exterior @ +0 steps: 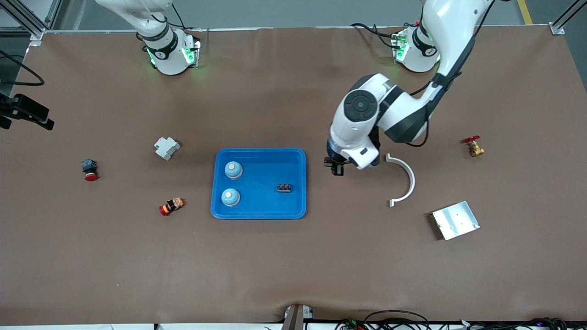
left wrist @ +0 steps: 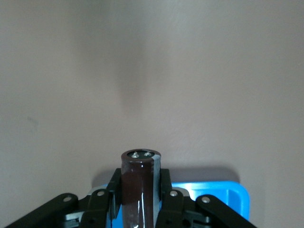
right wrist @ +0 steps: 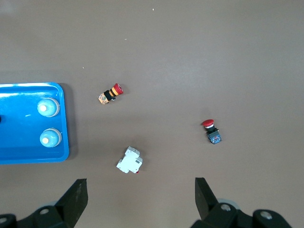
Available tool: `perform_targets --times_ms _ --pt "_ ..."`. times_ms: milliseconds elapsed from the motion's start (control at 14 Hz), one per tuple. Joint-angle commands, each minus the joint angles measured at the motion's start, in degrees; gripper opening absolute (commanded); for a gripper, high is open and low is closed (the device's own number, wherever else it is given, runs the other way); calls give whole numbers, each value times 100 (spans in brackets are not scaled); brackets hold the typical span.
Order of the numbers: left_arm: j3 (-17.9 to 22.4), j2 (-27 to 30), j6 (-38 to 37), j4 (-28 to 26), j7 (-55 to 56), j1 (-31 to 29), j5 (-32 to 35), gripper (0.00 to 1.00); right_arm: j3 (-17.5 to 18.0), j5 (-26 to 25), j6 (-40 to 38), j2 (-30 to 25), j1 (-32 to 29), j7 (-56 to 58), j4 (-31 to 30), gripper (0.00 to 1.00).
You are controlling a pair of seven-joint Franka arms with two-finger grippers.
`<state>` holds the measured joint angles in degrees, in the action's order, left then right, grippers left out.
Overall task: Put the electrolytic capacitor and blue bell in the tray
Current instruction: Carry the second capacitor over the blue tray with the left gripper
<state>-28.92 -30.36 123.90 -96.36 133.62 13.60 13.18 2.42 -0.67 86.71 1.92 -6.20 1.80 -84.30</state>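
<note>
My left gripper (exterior: 338,167) is shut on a dark brown electrolytic capacitor (left wrist: 139,183), held upright between its fingers (left wrist: 114,186). It hangs over the bare table just off the rim of the bright-blue tray (exterior: 259,150), toward the left arm's end. A corner of the tray shows in the left wrist view (left wrist: 223,192). Two blue bells (exterior: 233,170) (exterior: 230,197) sit in the tray, with a small dark block (exterior: 284,187). My right gripper (right wrist: 140,202) is open and empty, high over the table, at the left edge of the front view. Its view shows the tray (right wrist: 19,142) and both bells (right wrist: 48,107) (right wrist: 50,138).
A white breaker (exterior: 166,148), a red push button (exterior: 89,169) and an orange-red button (exterior: 171,206) lie toward the right arm's end. A white curved piece (exterior: 403,178), a silver metal plate (exterior: 455,220) and a brass valve (exterior: 474,146) lie toward the left arm's end.
</note>
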Motion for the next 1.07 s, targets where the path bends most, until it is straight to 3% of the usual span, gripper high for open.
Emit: perform_targets --times_ms 0,285,427,712,997 --pt "27 -373 -112 459 593 327 237 0 13 -65 -32 -87 14 -31 -69 100" --pt "35 -953 -112 1100 1428 854 606 0 4 102 -14 -78 14 -40 -69 100" --pt "297 -1155 -112 1346 1562 1222 642 0 13 102 -23 -78 14 -31 -69 100" --pt "1247 -1682 -77 1927 1746 2233 572 0 30 93 -14 -60 14 -31 -25 100" --pt "1283 -1938 327 2016 1764 2340 589 0 30 93 -14 -52 5 -31 -25 100"
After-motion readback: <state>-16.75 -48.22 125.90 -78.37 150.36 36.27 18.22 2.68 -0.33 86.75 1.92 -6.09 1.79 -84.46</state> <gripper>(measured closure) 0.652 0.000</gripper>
